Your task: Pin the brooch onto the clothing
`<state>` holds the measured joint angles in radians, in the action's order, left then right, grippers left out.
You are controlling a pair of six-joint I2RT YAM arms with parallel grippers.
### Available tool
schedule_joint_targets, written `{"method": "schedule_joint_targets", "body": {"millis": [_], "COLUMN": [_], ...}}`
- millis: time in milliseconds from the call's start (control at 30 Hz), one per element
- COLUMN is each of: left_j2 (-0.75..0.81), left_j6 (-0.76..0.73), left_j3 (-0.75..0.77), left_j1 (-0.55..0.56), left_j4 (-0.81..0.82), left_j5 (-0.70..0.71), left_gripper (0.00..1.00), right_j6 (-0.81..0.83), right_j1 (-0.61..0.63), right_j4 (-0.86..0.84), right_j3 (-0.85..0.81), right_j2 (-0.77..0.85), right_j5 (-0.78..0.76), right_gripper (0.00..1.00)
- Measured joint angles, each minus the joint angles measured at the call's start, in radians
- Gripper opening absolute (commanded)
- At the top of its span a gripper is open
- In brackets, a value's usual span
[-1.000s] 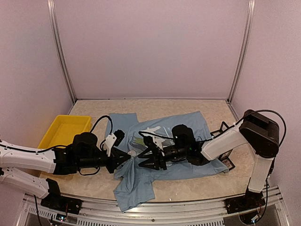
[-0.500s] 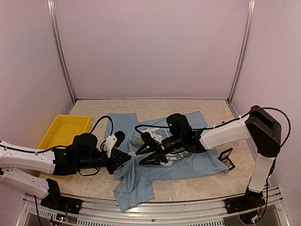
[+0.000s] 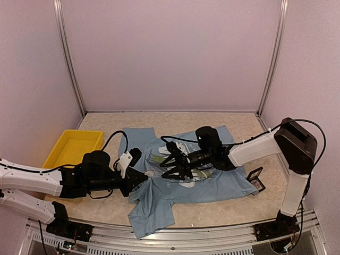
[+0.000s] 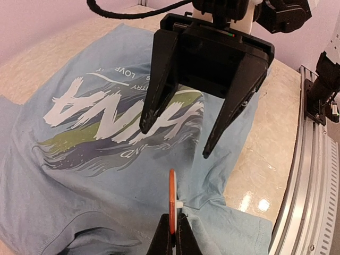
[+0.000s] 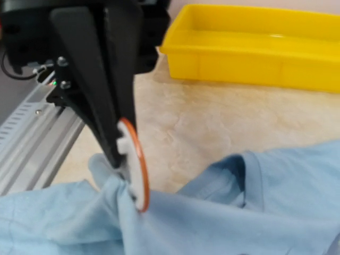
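Note:
The brooch (image 4: 172, 197), a round disc with an orange rim, stands edge-on in the left wrist view. My left gripper (image 4: 172, 234) is shut on its lower edge. A fold of the clothing (image 4: 79, 175), a light blue T-shirt with white lettering, is gathered against the brooch's back (image 5: 134, 164). My right gripper (image 4: 175, 142) hovers just beyond the brooch, over the print. It is open, with nothing between its black fingers (image 4: 155, 79). From above, the left gripper (image 3: 144, 179) is at the shirt's (image 3: 218, 183) near-left part and the right gripper (image 3: 172, 166) is over the chest.
A yellow tray (image 3: 74, 146) stands at the left, also seen in the right wrist view (image 5: 255, 48). A small black case (image 3: 256, 178) lies by the shirt's right edge. The metal rail (image 4: 303, 175) runs along the table's near edge.
My right gripper has drawn back from the left gripper's tips, away from the brooch and further over the shirt's print. The left gripper has stayed put, shut on the brooch.

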<state>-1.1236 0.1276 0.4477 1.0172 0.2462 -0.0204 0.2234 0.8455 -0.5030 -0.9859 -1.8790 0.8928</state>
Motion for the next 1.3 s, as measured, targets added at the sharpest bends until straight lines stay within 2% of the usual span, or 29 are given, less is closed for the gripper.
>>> {"method": "schedule_joint_targets", "body": {"millis": [100,200,300,400,567,900,1300], "left_j2": [0.000,0.000,0.000,0.000,0.000,0.000,0.000], "left_j6": [-0.002,-0.002,-0.003,-0.003,-0.005,-0.017,-0.030], "left_j3": [0.000,0.000,0.000,0.000,0.000,0.000,0.000], "left_j1": [0.000,0.000,0.001,0.002,0.005,0.005,0.005], "left_j4": [0.000,0.000,0.000,0.000,0.000,0.000,0.000], "left_j5": [-0.001,-0.002,-0.004,-0.006,-0.006,-0.016,-0.021], "left_gripper": [0.00,0.00,0.00,0.00,0.00,0.00,0.00], "right_j6": [-0.012,-0.016,-0.037,-0.056,-0.072,-0.099,-0.113], "right_j1": [0.004,0.032,0.054,0.064,0.064,0.063,0.064], "right_j4": [-0.012,-0.048,-0.103,-0.124,-0.122,-0.126,-0.123], "right_j3": [0.007,0.008,0.006,-0.014,-0.049,-0.072,-0.100], "right_j2": [0.000,-0.002,-0.012,-0.044,-0.096,-0.108,-0.120], "right_j5": [-0.003,0.002,0.013,0.029,0.038,0.076,0.084], "right_gripper": [0.63,0.60,0.50,0.36,0.27,0.27,0.20]}}
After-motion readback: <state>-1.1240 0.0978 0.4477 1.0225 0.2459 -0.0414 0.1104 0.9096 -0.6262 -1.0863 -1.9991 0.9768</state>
